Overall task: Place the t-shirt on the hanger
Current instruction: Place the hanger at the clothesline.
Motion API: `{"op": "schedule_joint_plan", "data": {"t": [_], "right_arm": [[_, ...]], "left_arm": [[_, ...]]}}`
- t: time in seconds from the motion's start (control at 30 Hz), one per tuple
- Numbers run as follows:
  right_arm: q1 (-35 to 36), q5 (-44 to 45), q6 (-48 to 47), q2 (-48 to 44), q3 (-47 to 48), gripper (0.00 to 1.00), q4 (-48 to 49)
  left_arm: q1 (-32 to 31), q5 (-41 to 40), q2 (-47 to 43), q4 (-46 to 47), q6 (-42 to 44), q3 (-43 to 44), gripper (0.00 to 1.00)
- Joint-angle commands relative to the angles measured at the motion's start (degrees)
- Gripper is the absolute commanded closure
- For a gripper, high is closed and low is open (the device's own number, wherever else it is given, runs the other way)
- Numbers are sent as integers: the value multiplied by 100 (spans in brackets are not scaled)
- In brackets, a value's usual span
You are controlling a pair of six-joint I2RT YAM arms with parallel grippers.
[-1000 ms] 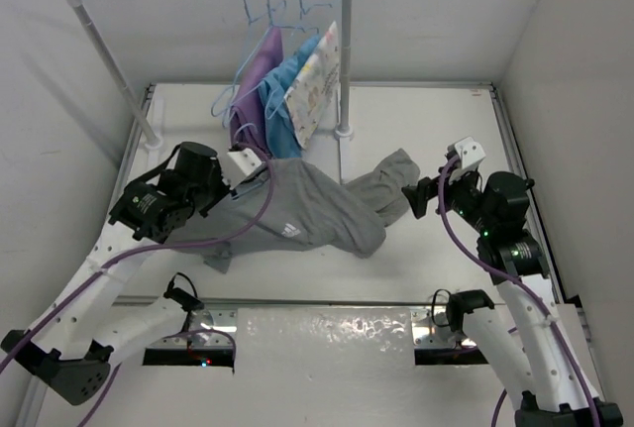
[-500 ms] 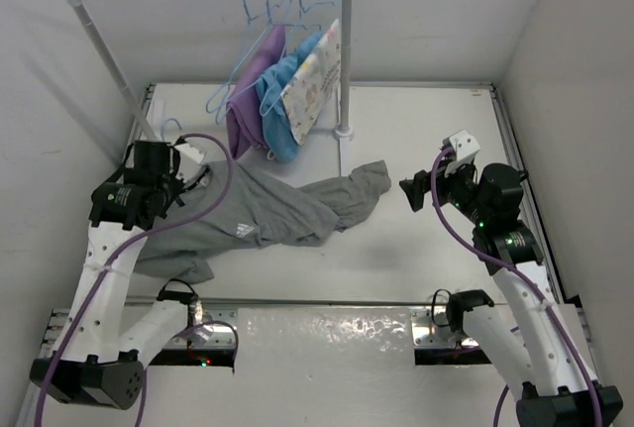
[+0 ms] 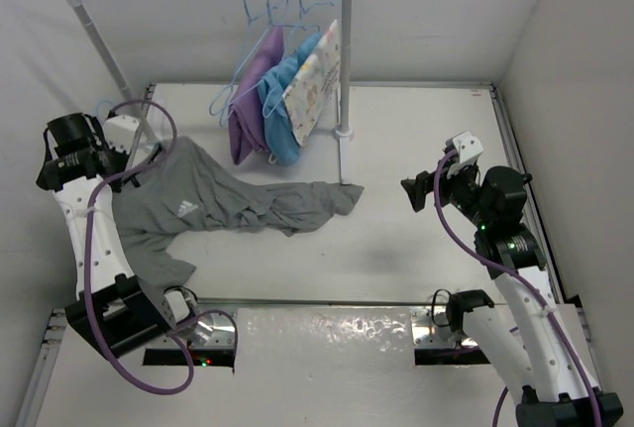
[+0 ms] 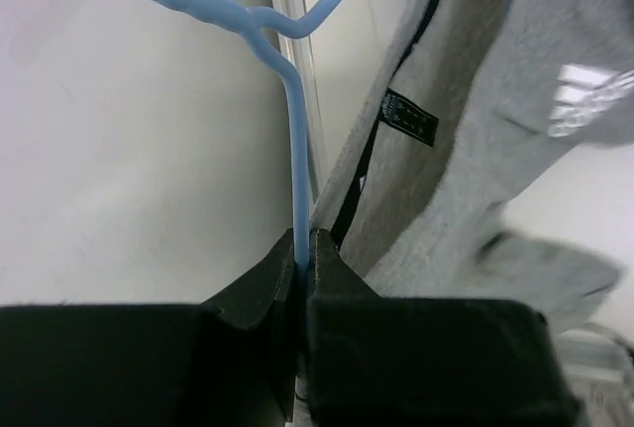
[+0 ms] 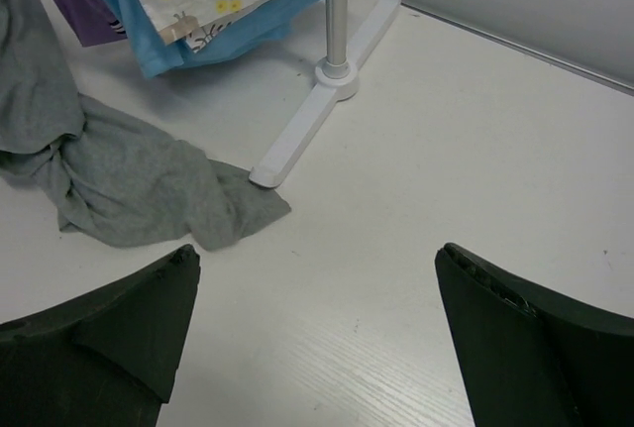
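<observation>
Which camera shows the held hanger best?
Left wrist: the hanger wire runs straight into the shut left hand, with the t-shirt beside it. Top external shows at most a faint blue sliver near that hand; right wrist shows no part of it.

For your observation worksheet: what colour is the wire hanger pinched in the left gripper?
Light blue; the hanger shows best in the left wrist view.
</observation>
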Motion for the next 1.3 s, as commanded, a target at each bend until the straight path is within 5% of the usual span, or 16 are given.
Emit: {"op": "schedule_joint_plan", "data": {"t": [0.0,0.23,0.47,0.73,1.27], "right_arm": [[-25,82,-27,-31,105,1,173],[-25,196,-35,-58,96,1,76],[-25,240,-35,-5,61,1,85],[-25,310,-27,-84,-1,1,41],[-17,407,-53,83,-124,1,67]], "left_arm": [[-5,953,-196,835,-191,754,100],[-23,2470,-126,1513,-419,1308,100],[-347,2913,507,1293,-1079,2679,100],[-1560,920,1578,1136,-1474,4328,100],[-2387,111,2836,1565,-1940,5404,100]]}}
